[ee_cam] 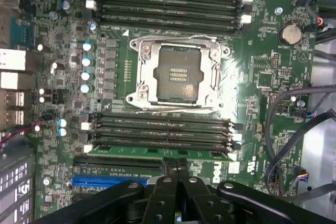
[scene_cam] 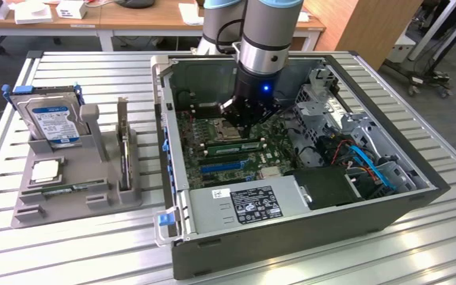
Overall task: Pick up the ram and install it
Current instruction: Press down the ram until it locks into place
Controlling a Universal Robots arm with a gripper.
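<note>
The gripper's 2 dark fingers are pressed together with no visible gap, and nothing is clamped between them. In the wrist view their tips sit right at the edge of a long, thin green stick, the ram. It stands on edge in the memory slot of the lower bank that is nearest the fingers. Whether the tips actually touch the ram cannot be told.

In the exterior view the gripper hangs straight down inside the open computer case, low over the motherboard. The ram runs crosswise just in front of it, its green side showing.

Beyond the ram lies the open CPU socket in its metal frame. A second bank of 4 memory slots with white latches lies on the socket's far side. A blue expansion slot lies beside the gripper body.

The grey power supply sits along the case's near wall, and blue cables lie toward the exterior view's right. To the exterior view's left, well apart from the case, a grey holder on the slatted table carries a hard drive and an upright expansion card.
</note>
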